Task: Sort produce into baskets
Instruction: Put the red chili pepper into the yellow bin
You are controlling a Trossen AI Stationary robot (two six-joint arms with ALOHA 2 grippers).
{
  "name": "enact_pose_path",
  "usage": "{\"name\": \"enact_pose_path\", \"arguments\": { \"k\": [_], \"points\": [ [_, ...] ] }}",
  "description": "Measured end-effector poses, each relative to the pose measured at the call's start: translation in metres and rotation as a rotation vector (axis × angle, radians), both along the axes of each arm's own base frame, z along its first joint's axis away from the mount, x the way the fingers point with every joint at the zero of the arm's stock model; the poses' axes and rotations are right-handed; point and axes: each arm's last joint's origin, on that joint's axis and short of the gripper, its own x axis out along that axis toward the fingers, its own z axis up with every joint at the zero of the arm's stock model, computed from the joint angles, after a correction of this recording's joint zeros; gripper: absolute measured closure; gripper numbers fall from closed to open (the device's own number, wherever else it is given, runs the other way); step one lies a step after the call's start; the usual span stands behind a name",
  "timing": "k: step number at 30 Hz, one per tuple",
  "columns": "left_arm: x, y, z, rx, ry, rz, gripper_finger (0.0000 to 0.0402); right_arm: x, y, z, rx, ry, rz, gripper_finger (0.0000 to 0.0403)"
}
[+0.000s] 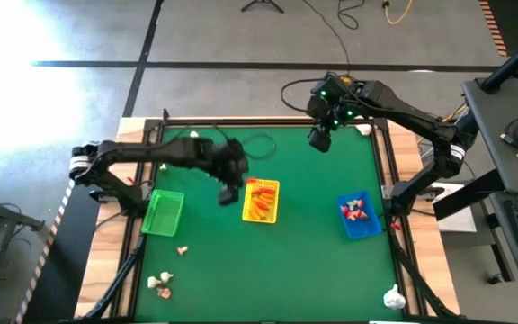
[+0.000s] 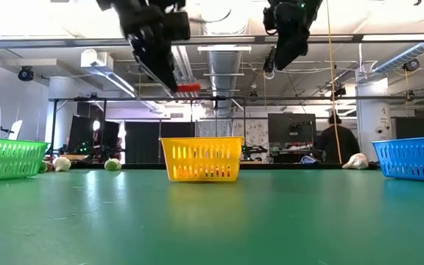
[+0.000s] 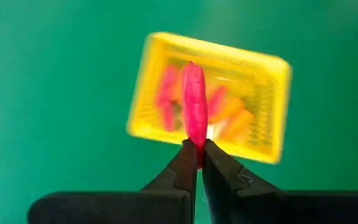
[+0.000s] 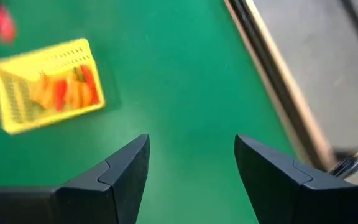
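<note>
My left gripper (image 1: 232, 193) hangs high above the table just left of the yellow basket (image 1: 261, 201), shut on a long red produce piece (image 3: 194, 104). The yellow basket holds several orange and red pieces (image 4: 67, 90). My right gripper (image 1: 320, 138) is open and empty, high over the far part of the table. The green basket (image 1: 163, 212) stands at the left, the blue basket (image 1: 358, 216) at the right with red-and-white pieces. White/cream pieces (image 1: 162, 283) lie near the front left. My left gripper pinches the red piece by its one end (image 3: 198, 144) between its two fingertips. The piece sticks out ahead of the fingers, along their line, lifted clear above the yellow basket; in the low view (image 2: 188, 87) it shows level beside the fingers.
A white piece (image 1: 394, 295) lies at the front right corner and another (image 1: 363, 130) at the far right edge. Wooden table edges frame the green mat (image 1: 295, 261), which is bare in the front middle. A person sits in the room behind (image 2: 337, 140).
</note>
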Motion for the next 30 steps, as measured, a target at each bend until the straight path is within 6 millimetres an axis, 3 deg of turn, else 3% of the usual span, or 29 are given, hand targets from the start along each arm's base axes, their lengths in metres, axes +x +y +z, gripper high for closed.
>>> {"name": "enact_pose_path", "arguments": {
  "k": [3,8,14,19,25,30],
  "points": [
    [0.009,-0.019,-0.006,0.021,-0.015,-0.101,0.0401,-0.004,0.017,0.004,0.103,0.0,-0.109,0.0177],
    [0.027,-0.038,-0.025,0.041,-0.036,-0.238,0.0401,0.004,0.069,0.013,0.229,-0.033,-0.167,0.0177],
    [0.049,-0.039,-0.053,0.104,-0.045,-0.338,0.0401,0.016,0.15,0.016,0.267,-0.058,-0.175,0.0177],
    [0.055,-0.04,-0.066,0.107,-0.029,-0.41,0.0402,0.018,0.21,0.008,0.276,-0.057,-0.233,0.0177],
    [0.049,-0.039,-0.061,0.144,-0.013,-0.508,0.0401,0.02,0.251,-0.004,0.282,-0.077,-0.337,0.0177],
    [0.04,-0.04,-0.029,0.127,0.046,-0.532,0.0401,0.025,0.259,-0.01,0.299,-0.068,-0.371,0.0177]
  ]
}}
